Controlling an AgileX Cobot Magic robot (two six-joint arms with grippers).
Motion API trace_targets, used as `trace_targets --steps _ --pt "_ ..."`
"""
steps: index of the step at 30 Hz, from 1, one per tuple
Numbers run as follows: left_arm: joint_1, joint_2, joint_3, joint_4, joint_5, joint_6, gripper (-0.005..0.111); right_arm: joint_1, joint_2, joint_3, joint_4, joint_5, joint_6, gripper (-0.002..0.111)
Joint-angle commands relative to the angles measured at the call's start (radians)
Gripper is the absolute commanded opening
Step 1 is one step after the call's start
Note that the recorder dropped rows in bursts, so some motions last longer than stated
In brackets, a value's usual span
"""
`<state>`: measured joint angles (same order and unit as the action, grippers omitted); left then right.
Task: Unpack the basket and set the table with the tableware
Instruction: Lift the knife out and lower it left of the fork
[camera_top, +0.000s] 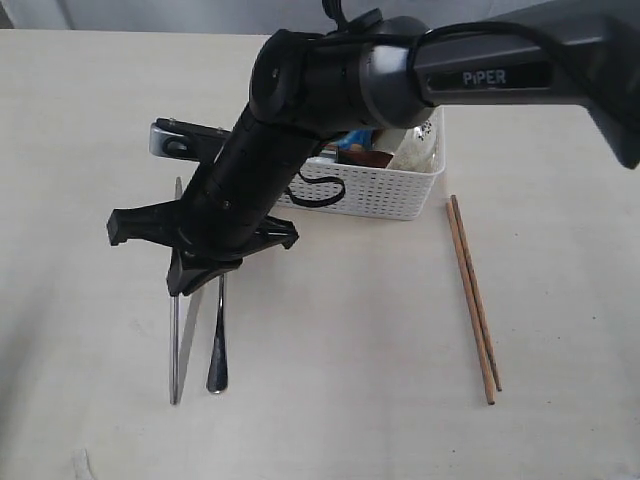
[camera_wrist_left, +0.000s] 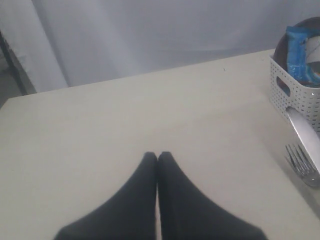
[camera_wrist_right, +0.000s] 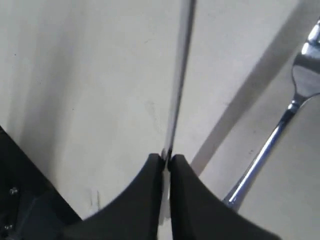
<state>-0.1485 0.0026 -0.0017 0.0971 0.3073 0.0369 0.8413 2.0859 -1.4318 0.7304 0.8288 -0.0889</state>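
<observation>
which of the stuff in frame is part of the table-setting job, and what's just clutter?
Job:
- basket
- knife, clamped in the right gripper
- fork
- chopsticks
- plate and bowl, both in the basket
- table

Lying about:
- blue chip bag, in the basket

The exterior camera is looking steeply down on the table (camera_top: 560, 430), with the knife (camera_top: 177, 350) and fork (camera_top: 217, 345) at lower left of the frame. My right wrist camera is hovering close over both; my left is peering low across the table, catching the fork and basket (camera_top: 390, 190).
</observation>
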Motion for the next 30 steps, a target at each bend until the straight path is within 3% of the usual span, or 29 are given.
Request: trace_targets --steps 1,30 --pt "0.005 -0.003 0.002 0.004 -0.008 -0.003 0.0 0.0 0.001 0.001 -0.021 -0.025 -0.001 0.0" --pt "0.005 -0.003 0.002 0.004 -0.008 -0.003 0.0 0.01 0.085 0.003 0.057 -0.203 0.121 0.0"
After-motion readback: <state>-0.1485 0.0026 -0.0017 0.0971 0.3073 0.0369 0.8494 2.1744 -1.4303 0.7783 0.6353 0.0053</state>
